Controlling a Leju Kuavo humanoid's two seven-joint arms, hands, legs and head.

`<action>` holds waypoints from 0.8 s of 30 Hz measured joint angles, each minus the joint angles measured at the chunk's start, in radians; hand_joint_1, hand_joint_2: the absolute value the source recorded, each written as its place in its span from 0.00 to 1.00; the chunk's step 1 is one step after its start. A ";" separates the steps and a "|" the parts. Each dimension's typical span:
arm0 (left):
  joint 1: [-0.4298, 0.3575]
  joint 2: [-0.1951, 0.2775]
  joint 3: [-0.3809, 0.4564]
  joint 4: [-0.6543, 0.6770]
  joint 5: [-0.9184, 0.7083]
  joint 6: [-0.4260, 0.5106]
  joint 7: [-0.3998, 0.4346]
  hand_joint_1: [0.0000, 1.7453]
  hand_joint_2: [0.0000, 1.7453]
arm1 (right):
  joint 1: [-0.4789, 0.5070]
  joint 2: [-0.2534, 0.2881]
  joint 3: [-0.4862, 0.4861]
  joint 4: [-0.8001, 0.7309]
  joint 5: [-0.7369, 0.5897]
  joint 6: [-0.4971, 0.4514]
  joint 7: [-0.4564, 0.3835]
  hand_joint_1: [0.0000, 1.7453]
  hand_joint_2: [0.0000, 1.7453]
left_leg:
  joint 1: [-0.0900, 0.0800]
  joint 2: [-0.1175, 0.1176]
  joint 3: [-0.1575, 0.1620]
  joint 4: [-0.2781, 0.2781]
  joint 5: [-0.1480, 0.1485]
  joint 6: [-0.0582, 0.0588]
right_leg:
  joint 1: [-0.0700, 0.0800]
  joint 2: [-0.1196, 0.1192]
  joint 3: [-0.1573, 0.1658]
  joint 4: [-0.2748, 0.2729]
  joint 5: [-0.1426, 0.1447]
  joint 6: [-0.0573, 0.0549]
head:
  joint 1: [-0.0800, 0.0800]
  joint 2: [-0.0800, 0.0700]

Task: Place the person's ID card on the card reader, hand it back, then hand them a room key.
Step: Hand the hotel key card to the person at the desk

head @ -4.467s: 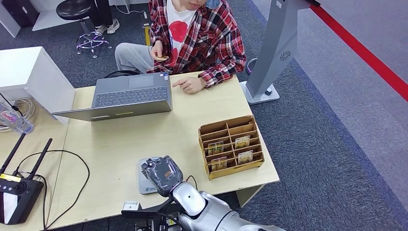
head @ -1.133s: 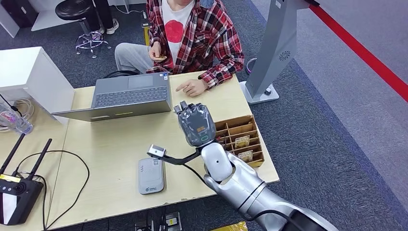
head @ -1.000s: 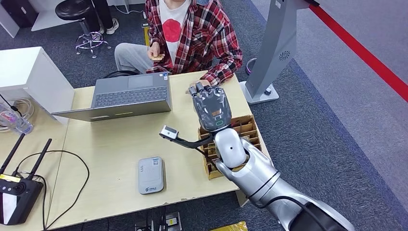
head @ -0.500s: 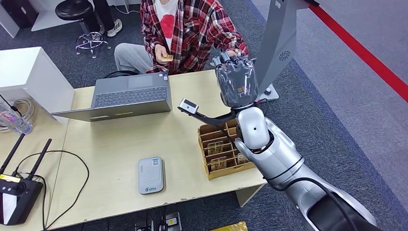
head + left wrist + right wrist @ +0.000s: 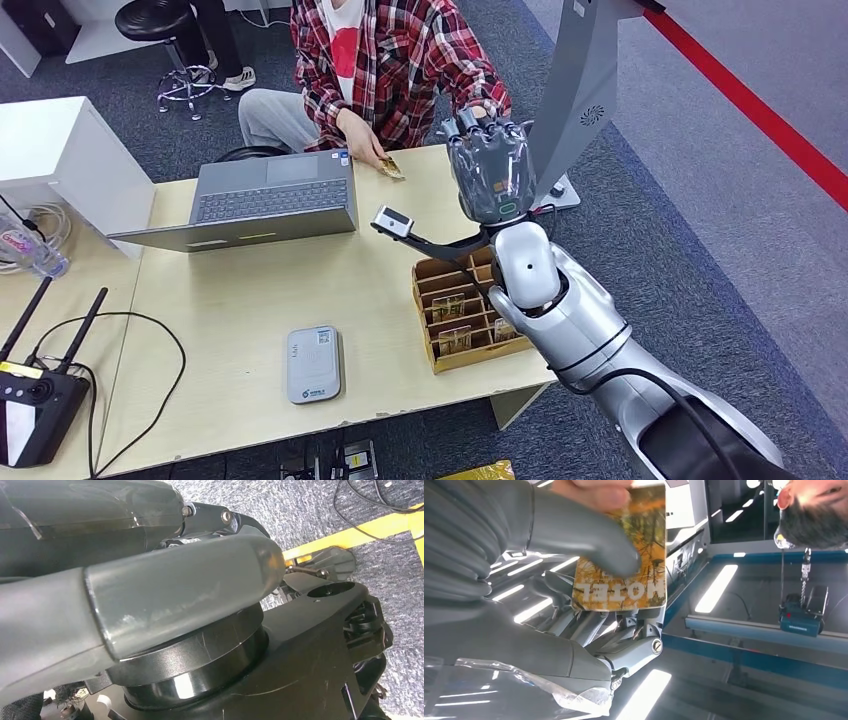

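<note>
Person's card lowered to table, right robot hand (image 5: 490,170) pinching room key (image 5: 624,560)

You've got bright, even overhead light in the head view, so the worktop (image 5: 250,290) shows only soft shadows and stays sharp. Your right wrist view looks up into glaring ceiling strip lights (image 5: 716,587), backlighting the card (image 5: 624,575). The left wrist view's dim, with the close thumb (image 5: 175,595) blurry.

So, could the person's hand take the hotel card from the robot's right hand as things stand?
Probably yes. The right hand is raised toward the person, pinching the hotel card under its thumb, and the person's fingers are already on the card's free end.
</note>
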State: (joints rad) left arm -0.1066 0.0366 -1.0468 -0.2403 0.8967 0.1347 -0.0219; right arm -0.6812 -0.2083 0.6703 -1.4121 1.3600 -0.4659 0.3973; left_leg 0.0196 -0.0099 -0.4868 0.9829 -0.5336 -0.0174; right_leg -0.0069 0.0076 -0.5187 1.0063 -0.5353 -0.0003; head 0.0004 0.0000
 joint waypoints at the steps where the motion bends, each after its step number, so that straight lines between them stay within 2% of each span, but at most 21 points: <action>1: 0.000 0.000 0.000 0.000 0.000 0.000 0.000 0.00 0.00 | 0.000 0.000 0.000 0.002 -0.003 -0.001 0.000 0.00 1.00 | 0.000 0.000 0.000 0.000 0.000 0.000 | 0.000 0.000 0.000 0.000 0.000 0.000 | 0.000 0.000; 11: 0.000 -0.001 0.000 0.000 0.015 0.003 0.002 0.00 0.00 | 0.045 0.000 -0.001 0.000 -0.139 -0.013 -0.003 0.00 1.00 | 0.000 0.000 0.000 0.000 0.000 0.000 | 0.000 0.000 0.000 0.000 0.000 0.000 | 0.000 0.000; 24: 0.001 -0.001 0.002 0.000 0.048 0.006 0.009 0.00 0.00 | 0.189 -0.009 -0.049 -0.158 -0.554 0.001 -0.088 0.00 1.00 | 0.000 0.000 0.000 0.000 0.000 0.000 | 0.000 0.000 -0.001 0.000 0.000 0.000 | 0.000 0.000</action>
State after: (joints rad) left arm -0.1058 0.0361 -1.0450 -0.2399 0.9448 0.1408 -0.0134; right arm -0.4927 -0.2170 0.6214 -1.5705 0.8064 -0.4651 0.3095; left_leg 0.0196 -0.0098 -0.4865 0.9829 -0.5337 -0.0174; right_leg -0.0069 0.0080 -0.5192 1.0062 -0.5354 -0.0003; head 0.0003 0.0000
